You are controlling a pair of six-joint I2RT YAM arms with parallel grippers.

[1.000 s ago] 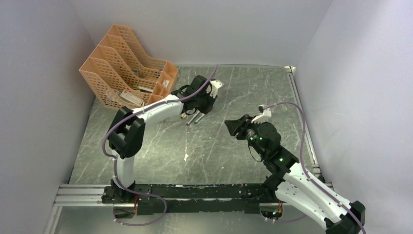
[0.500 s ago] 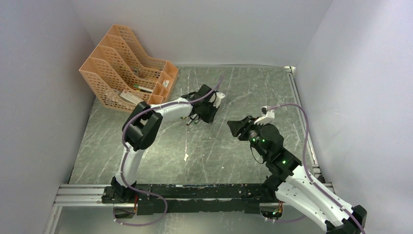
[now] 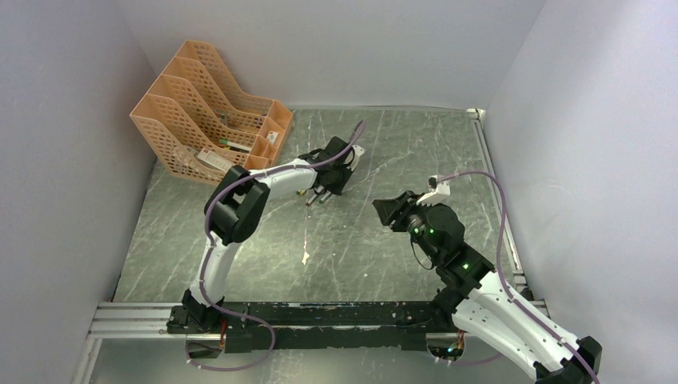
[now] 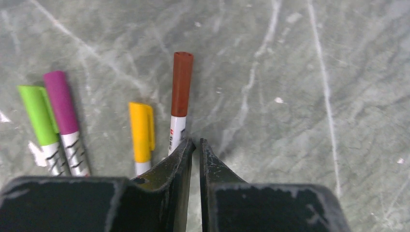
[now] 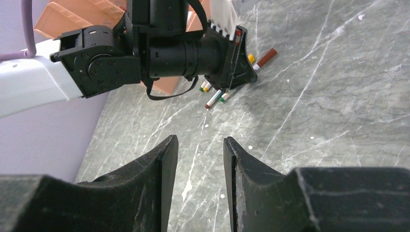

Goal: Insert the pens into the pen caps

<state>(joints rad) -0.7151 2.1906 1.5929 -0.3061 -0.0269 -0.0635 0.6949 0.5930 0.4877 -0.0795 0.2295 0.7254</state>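
Left pincer beside pen, label illegible

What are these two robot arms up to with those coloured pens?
The left claw is low over the table, its fingers almost together and holding nothing, with its tips right beside the pen with the reddish-brown cap. Three more pens lie next to that one, with a yellow cap, a magenta cap and a green cap. All four look capped already. The right claw hangs open and empty, well away from the pens.
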